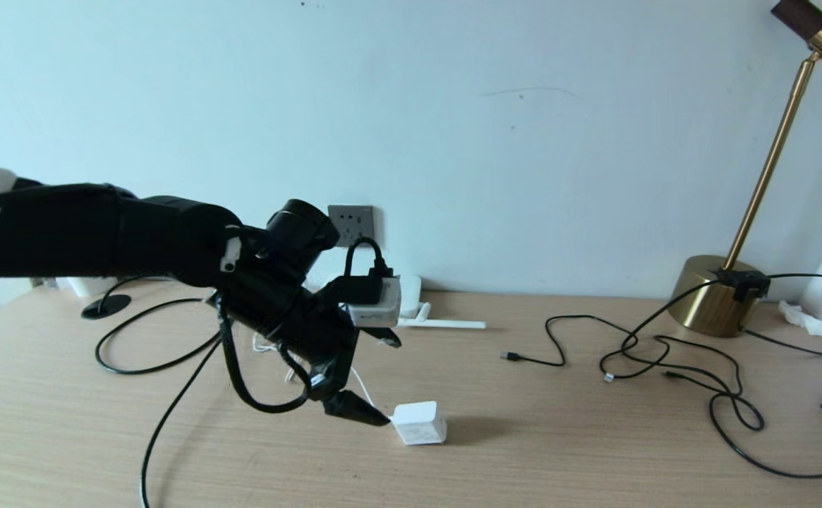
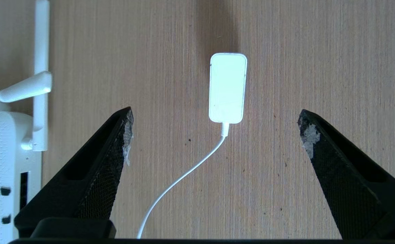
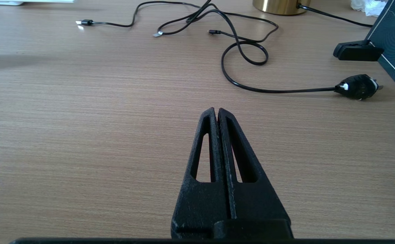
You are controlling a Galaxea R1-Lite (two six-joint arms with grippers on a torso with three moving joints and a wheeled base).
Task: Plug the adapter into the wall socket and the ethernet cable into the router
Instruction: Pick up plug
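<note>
The left claw hangs over the desk with its fingers spread wide and nothing between them. Straight ahead of the gap, just beyond the fingertips, lies the plug block, a small white adapter resting on the wood. Its long axis runs along the claw's reach, not across it, so the two fingers stand either side of its narrow width. Its thin white cord trails back between the fingers toward the wrist. In my judgement the next move is a short advance and descent, then a squeeze across the narrow sides.

Off to one side of the claw sits the router, its dark ports facing the claw's side. The wall outlet is beyond the arm, partly covered by it. The adapter's prongs cannot be seen.

The right claw rests clenched on nothing, low over the desk, well apart from the adapter. The ethernet cable cannot be picked out with certainty.
</note>
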